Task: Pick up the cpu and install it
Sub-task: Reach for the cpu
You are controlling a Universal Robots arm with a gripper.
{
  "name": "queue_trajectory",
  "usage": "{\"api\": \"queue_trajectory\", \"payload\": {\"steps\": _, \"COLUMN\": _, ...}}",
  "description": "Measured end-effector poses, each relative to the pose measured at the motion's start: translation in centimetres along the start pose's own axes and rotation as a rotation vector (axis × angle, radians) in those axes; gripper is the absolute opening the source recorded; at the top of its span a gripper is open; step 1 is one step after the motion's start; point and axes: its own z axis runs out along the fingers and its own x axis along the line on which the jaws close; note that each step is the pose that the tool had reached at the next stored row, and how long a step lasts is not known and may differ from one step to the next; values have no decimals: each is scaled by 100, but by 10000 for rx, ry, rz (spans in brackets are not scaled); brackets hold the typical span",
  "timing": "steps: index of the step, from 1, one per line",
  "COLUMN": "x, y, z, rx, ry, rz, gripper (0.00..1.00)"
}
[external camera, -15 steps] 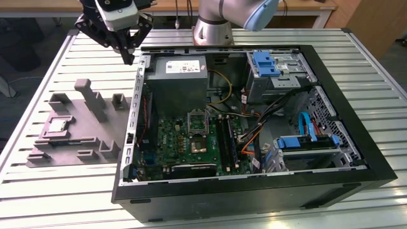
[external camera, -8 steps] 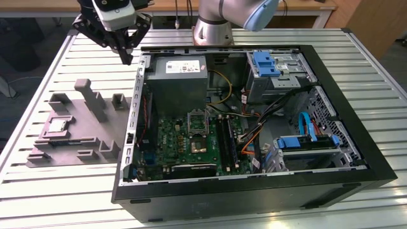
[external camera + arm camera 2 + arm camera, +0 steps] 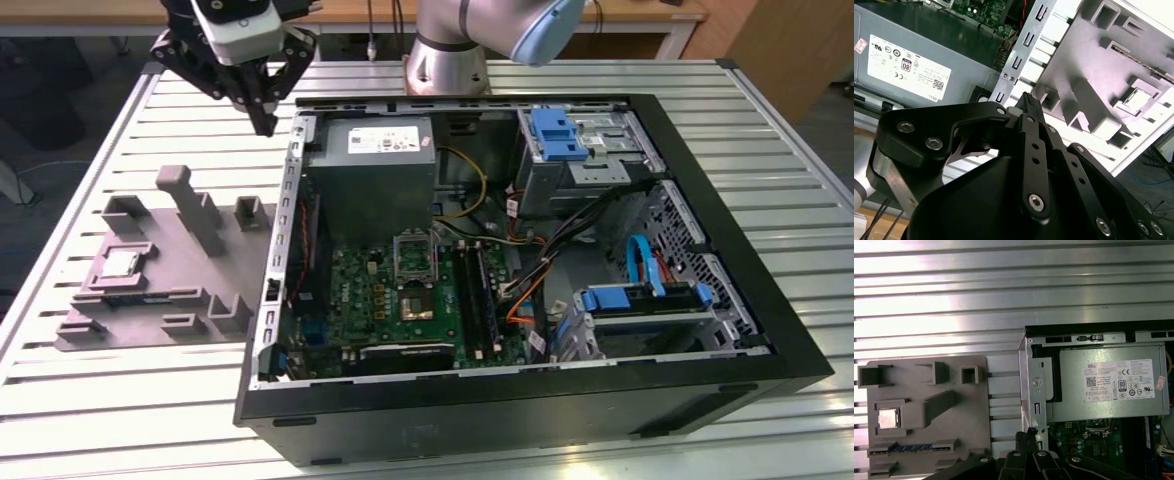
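The cpu (image 3: 123, 262) is a small silvery square lying in a recess of the grey moulded tray (image 3: 174, 300) on the table, at the exterior view's left. It also shows in the first wrist view as the cpu (image 3: 888, 418) and in the second wrist view as the cpu (image 3: 1139, 100). My black gripper (image 3: 264, 118) hangs high above the table by the case's back left corner, well away from the tray. Its fingers meet at the tips, holding nothing; the same gripper (image 3: 1029, 100) shows in the second wrist view. The dark silver-framed socket (image 3: 414, 252) sits on the green board inside the case.
The open black computer case (image 3: 747, 250) takes up the middle and the exterior view's right of the slatted metal table (image 3: 107, 400). Inside are a grey power supply box (image 3: 374, 165) with a white label, cables and blue drive brackets (image 3: 554, 135). Upright posts (image 3: 194, 205) rise from the tray.
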Motion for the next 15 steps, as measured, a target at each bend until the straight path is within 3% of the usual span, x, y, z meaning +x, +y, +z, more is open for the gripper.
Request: {"api": "queue_trajectory", "payload": {"steps": 15, "x": 19, "y": -2, "z": 2, "rx": -1, "ry": -1, "rz": -1, "gripper": 11}}
